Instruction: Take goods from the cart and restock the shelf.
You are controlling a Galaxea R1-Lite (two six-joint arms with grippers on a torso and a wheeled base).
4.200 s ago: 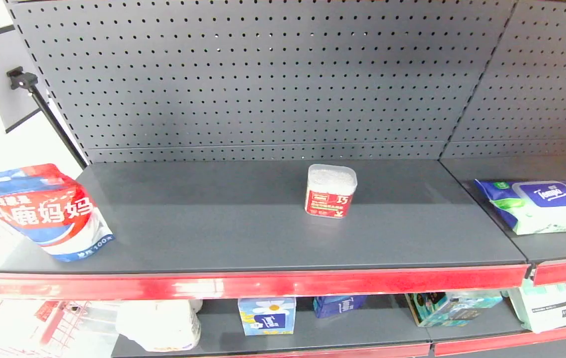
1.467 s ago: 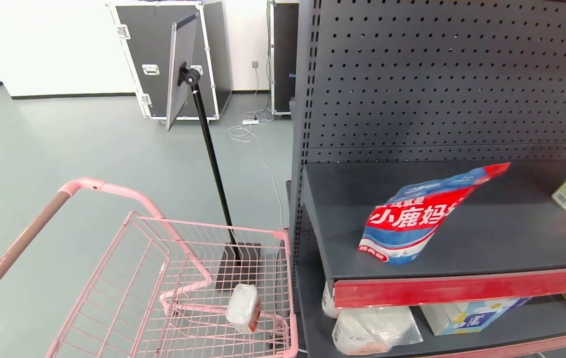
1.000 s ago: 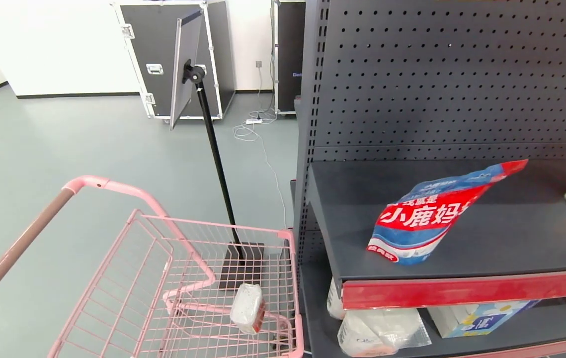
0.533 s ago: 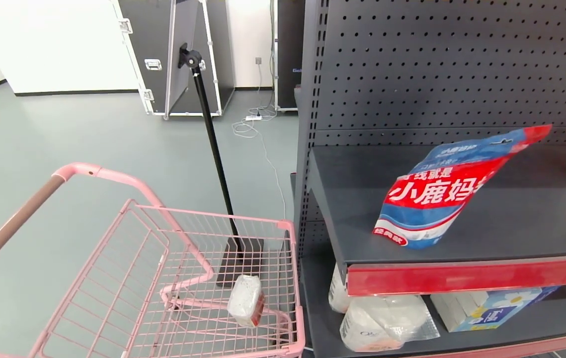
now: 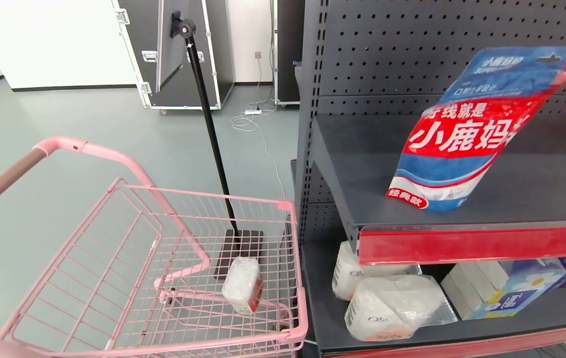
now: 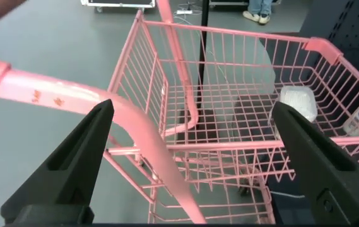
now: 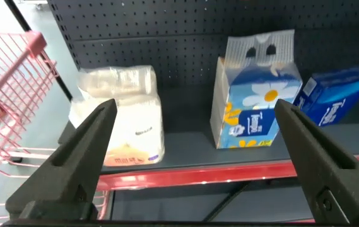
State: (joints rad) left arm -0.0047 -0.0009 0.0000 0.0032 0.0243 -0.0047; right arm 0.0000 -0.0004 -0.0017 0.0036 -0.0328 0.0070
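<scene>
1 red-labelled white plastic tub [image 5: 243,284] lies at the front end of the pink wire cart [image 5: 300,298]; left gripper [image 6: 192,107], wide and empty over the cart's handle, should drop in clear of the rim; right gripper [image 7: 195,104] equally wide.

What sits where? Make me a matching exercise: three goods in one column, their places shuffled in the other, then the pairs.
Goods:
1. red-and-blue pouch
2. small tub
3. white wrapped packs

Places:
A. on the lower shelf
B. inside the pink cart
C. standing on the upper shelf

Pairs: 1-C, 2-B, 3-A
</scene>
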